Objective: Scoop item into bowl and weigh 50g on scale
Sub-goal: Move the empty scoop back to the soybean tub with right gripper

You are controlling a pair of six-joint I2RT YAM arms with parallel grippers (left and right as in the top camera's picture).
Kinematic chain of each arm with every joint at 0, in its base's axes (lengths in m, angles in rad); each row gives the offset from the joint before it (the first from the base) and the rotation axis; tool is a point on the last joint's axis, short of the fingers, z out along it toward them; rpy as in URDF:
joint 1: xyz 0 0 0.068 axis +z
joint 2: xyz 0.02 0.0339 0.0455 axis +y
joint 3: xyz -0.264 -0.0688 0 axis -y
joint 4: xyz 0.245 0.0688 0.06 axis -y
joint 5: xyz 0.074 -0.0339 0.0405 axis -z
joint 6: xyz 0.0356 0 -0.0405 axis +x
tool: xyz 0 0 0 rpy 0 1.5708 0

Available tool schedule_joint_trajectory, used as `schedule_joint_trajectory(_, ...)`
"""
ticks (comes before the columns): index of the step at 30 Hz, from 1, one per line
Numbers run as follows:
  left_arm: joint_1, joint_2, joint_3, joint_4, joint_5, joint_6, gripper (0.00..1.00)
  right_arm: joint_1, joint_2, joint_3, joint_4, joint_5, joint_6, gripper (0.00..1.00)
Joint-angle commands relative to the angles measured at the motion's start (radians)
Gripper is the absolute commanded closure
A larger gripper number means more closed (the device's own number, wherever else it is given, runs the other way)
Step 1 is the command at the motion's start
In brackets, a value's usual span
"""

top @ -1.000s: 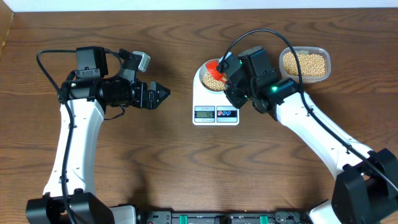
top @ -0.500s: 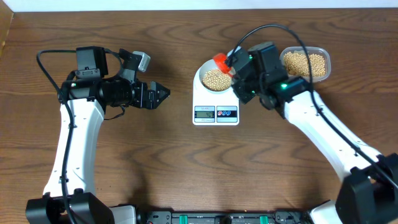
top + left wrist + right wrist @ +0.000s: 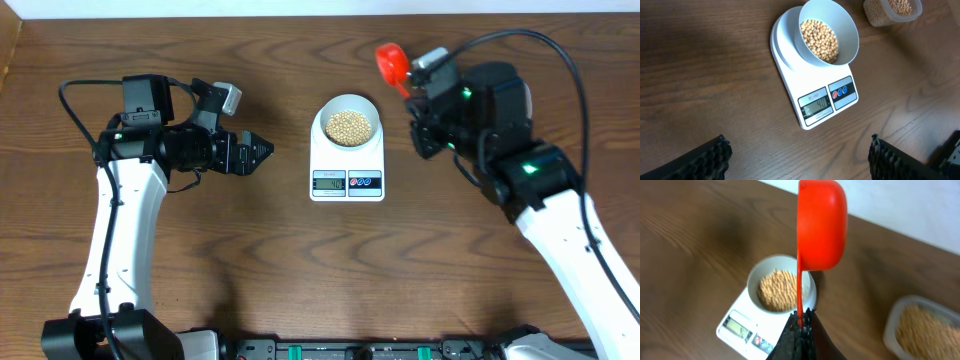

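Observation:
The bowl [image 3: 349, 122] sits on the white scale [image 3: 347, 183] at the table's middle, partly filled with tan beans [image 3: 349, 125]. It also shows in the left wrist view [image 3: 829, 31] and the right wrist view [image 3: 781, 287]. My right gripper [image 3: 801, 322] is shut on the handle of a red scoop [image 3: 821, 225], held up and to the right of the bowl; the scoop [image 3: 391, 60] shows no beans. My left gripper [image 3: 262, 151] is open and empty, left of the scale.
A clear plastic tub of beans [image 3: 920, 330] stands right of the scale, hidden under my right arm in the overhead view; it also shows in the left wrist view [image 3: 892, 10]. The scale's display [image 3: 816, 105] faces the front edge.
My right gripper has lifted the red scoop off the bowl and carried it up and to the right, past the scale. The left arm has not moved.

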Motion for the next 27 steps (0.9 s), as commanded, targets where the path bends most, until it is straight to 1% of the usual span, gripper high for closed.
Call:
schedule_joint_trajectory(1, 0.005, -0.019, 0.013, 0.002, 0.012, 0.017, 0.1, -0.054, -0.026, 0.001, -0.091, 0.123, 0.02, 0.99)
schedule_joint_trajectory(6, 0.005, -0.019, 0.013, 0.002, 0.012, 0.017, 0.1, -0.142, -0.018, 0.001, -0.25, 0.267, 0.021, 0.99)
schedule_joint_trajectory(9, 0.005, -0.019, 0.013, 0.002, 0.012, 0.017, 0.1, -0.207, -0.017, 0.001, -0.286, 0.314, 0.087, 0.99)
schedule_joint_trajectory(16, 0.005, -0.019, 0.013, 0.002, 0.012, 0.017, 0.1, -0.333, -0.005, 0.001, -0.287, 0.34, 0.142, 0.99)
schedule_joint_trajectory(21, 0.005, -0.019, 0.013, 0.002, 0.012, 0.017, 0.1, -0.413, 0.043, 0.002, -0.309, 0.309, 0.18, 0.99)
schedule_joint_trajectory(26, 0.005, -0.019, 0.013, 0.002, 0.012, 0.017, 0.1, -0.425, 0.124, 0.014, -0.316, 0.281, 0.18, 0.99)
schedule_joint_trajectory(27, 0.005, -0.019, 0.013, 0.002, 0.012, 0.017, 0.1, -0.425, 0.165, 0.032, -0.329, 0.281, 0.18, 0.99)
